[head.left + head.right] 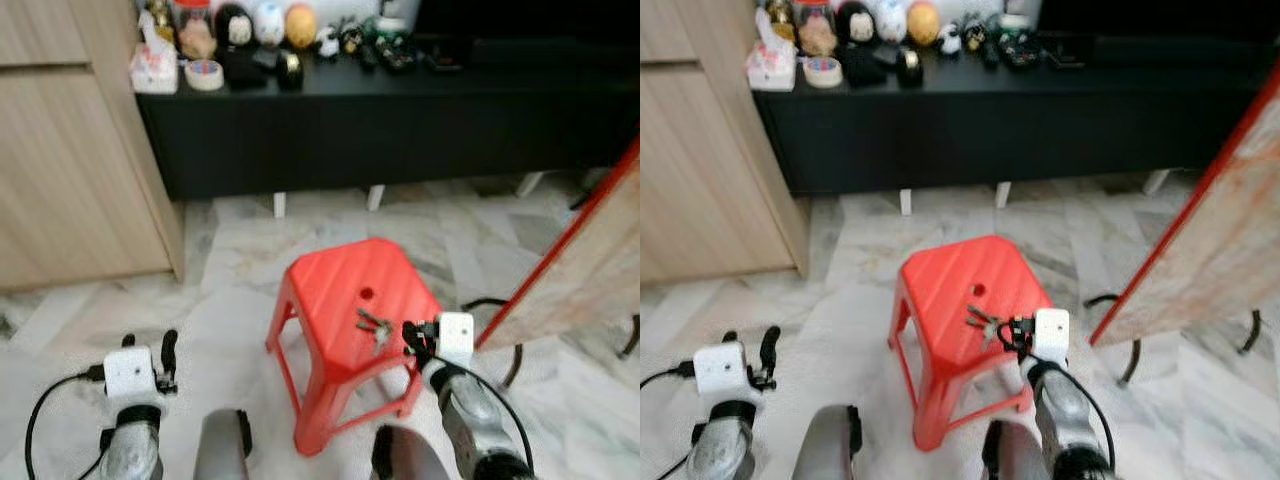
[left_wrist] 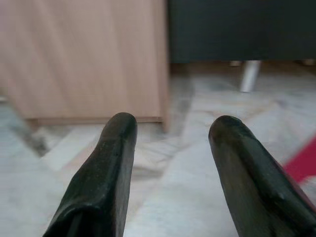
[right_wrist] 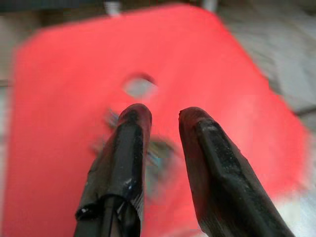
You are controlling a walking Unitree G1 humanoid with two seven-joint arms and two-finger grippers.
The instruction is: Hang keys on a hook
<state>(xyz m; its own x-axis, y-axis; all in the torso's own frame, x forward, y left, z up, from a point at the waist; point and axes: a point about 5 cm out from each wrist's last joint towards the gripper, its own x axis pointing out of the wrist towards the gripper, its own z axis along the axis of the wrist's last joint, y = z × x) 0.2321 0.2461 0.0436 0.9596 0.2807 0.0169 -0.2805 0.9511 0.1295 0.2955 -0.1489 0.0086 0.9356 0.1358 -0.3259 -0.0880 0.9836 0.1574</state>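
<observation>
no words or numbers can be read here; the small things on the black shelf (image 1: 400, 90) are too blurry.

Keys (image 1: 374, 327) on stool (image 1: 335, 285), before cabinet (image 1: 400, 120); right claw (image 1: 412, 340) beside them.

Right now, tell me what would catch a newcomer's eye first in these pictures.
The bright red plastic stool on the pale marble floor stands out, with a small bunch of metal keys lying on its seat beside the round hole. The right gripper reaches over the stool's edge, its black fingers open just short of the keys. Behind, a long black cabinet carries a crowd of small figurines.
</observation>
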